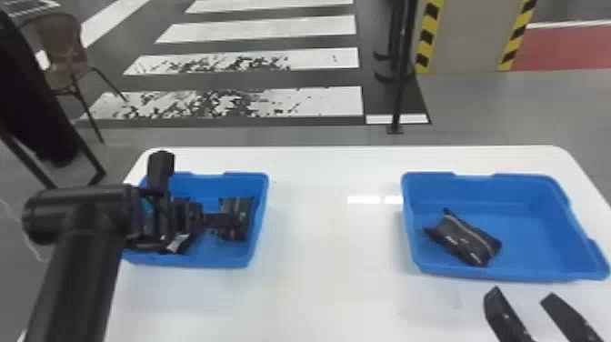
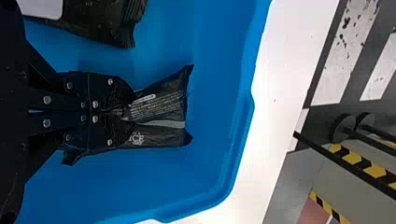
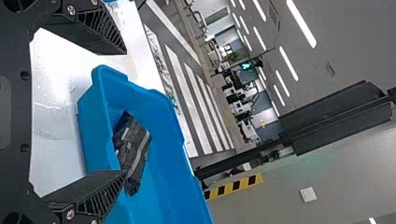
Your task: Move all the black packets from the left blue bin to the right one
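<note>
From where I stand, taking twelve as the counter's (image 1: 332,227) far edge, the left pincer (image 2: 123,112) is down in the left bin (image 1: 227,260), over at nine o'clock. It is closed nearly tight, a fold of one black packet (image 2: 163,100) nipped between its tips. That packet is toward the bin's three o'clock; whether it is clear of the floor I can't tell.

It looks soft and crinkly, probably light, with a slick skin and contents that may slump to either end. The grip seems to be around its middle, a sensible place, though a thin fold could slide out if swung quickly. I'd lift it slowly and let the ends droop.

A second packet (image 1: 179,243) lies toward the left bin's seven o'clock; its broad middle should give a firmer hold than the crimped end.

At three o'clock is the right bin (image 1: 536,236), a packet (image 1: 463,238) lying slantwise toward its eight. The right pincer (image 1: 522,294) sits just outside, at that bin's six, wide open and empty.
</note>
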### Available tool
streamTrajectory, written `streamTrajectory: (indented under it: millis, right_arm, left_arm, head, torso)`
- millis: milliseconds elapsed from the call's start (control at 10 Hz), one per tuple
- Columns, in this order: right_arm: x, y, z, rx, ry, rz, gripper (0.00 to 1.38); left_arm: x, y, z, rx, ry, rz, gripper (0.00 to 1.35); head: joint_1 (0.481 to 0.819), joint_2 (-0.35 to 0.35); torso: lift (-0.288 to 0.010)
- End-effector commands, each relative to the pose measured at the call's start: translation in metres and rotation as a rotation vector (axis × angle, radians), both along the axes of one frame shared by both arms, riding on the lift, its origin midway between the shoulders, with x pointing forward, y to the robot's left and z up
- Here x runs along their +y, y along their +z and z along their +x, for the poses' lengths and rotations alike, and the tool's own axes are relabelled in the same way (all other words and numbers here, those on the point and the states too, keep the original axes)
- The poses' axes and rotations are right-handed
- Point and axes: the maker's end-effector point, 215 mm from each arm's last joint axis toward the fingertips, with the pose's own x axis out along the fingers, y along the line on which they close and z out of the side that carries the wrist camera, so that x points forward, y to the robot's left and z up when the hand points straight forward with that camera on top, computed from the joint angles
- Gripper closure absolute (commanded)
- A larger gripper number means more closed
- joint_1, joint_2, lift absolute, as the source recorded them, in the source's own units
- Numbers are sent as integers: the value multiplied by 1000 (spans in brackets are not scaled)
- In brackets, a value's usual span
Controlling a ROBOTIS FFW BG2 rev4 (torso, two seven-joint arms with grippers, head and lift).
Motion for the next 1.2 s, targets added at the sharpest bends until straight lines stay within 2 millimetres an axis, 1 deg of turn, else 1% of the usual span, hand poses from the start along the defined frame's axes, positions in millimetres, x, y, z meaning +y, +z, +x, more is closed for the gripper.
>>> streamTrajectory:
  millis: [0, 200, 300, 400, 500, 600, 700, 800, 900, 1000, 1100]
  right_arm:
    - [0, 4, 0, -6, -1, 3, 116]
    - [2, 15, 2, -26, 7, 5, 116]
    - [5, 20, 4, -35, 19, 9, 116]
    - [9, 29, 7, -53, 36, 14, 116]
    - [14, 33, 9, -58, 54, 23, 116]
    - [21, 36, 12, -55, 79, 40, 116]
    - [30, 34, 15, -43, 113, 66, 116]
    - [37, 34, 20, -40, 146, 79, 117]
    - [48, 34, 28, -32, 193, 96, 121]
    - [58, 37, 35, -36, 233, 110, 127]
    - [71, 44, 44, -47, 265, 135, 127]
  left_arm:
    - [-2, 17, -11, -55, -23, 2, 1208]
    - [-9, 50, -31, -131, -50, -5, 1208]
    - [-18, 72, -41, -180, -79, -4, 1208]
    - [-43, 96, -57, -240, -134, -21, 1208]
    - [-63, 114, -68, -285, -177, -41, 1208]
    - [-89, 125, -75, -323, -227, -85, 1208]
    - [-128, 136, -82, -351, -300, -138, 1208]
    - [-174, 144, -95, -364, -392, -197, 1208]
    - [-206, 148, -105, -371, -453, -241, 1208]
    - [-236, 151, -116, -372, -513, -281, 1208]
    - [-262, 153, -130, -363, -565, -323, 1208]
  head:
    - [695, 115]
    - [695, 113]
    - [695, 112]
    - [695, 109]
    - [695, 98]
    - [695, 76]
    - [695, 49]
    - [695, 34]
    - [695, -14]
    - [695, -64]
    - [695, -99]
  torso:
    - [-138]
    - [-138]
    - [-138]
    - [-138]
    - [-138]
    - [-138]
    - [-138]
    - [-138]
    - [-138]
    - [-138]
    - [-138]
